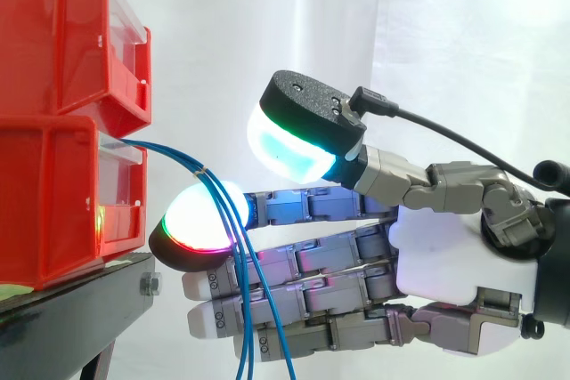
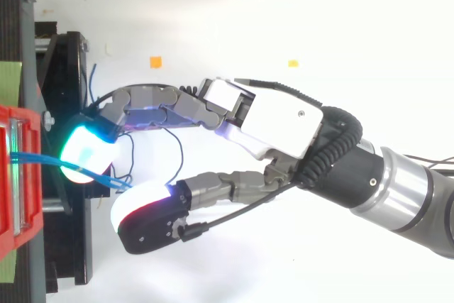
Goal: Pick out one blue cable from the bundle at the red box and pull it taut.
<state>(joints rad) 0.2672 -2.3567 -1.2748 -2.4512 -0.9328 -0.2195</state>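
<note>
Blue cables [image 1: 198,167] come out of the lower red bin [image 1: 53,211] at the left of the frame, arch over and hang down in front of a glowing fingertip [image 1: 200,220]. In the top view they run between that pad and the thumb [image 2: 145,218]. The hand [image 1: 436,255] is open, with fingers straight and the thumb held apart, gripping nothing. The bins sit on a black stand [image 1: 71,309] at lower left.

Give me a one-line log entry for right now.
phase: pre-grasp | hand: open, thumb held apart | blue cables: slack, hanging from lower red bin across a fingertip | pinch: none yet | taut: no
</note>
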